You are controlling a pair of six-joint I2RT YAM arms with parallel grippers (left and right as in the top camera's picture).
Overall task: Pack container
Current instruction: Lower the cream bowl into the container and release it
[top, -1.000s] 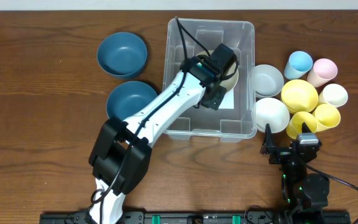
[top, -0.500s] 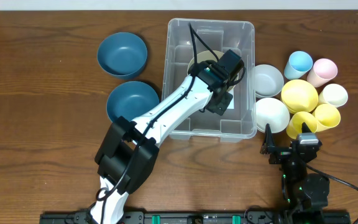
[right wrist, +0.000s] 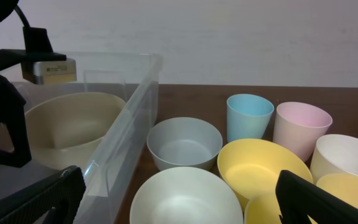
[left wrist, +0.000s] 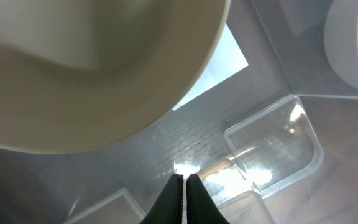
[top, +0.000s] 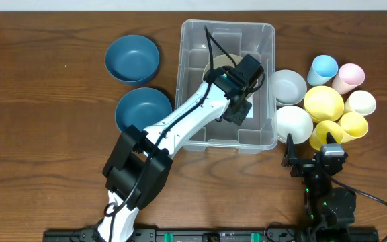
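Change: over the last second the left arm has shifted rightward inside the container [top: 267,40]. Over the last half second nothing has moved.
Meaning: the beige bowl [left wrist: 86,68] rests on the container floor, apparently released. By judgement, one item is packed and the rest wait outside.
Left gripper [left wrist: 183,186]: fingers pressed together, nothing between them.
Right gripper [right wrist: 179,186]: fingers spread wide, empty, held above the worktop just in front of the white bowl and yellow cups.
Container position: mid-rear of the worktop, between the blue bowls [top: 132,58] and the cups [top: 324,67].
Relation: the left gripper sits inside the container, low over its floor, with the beige bowl close ahead of the fingertips but apart from them.
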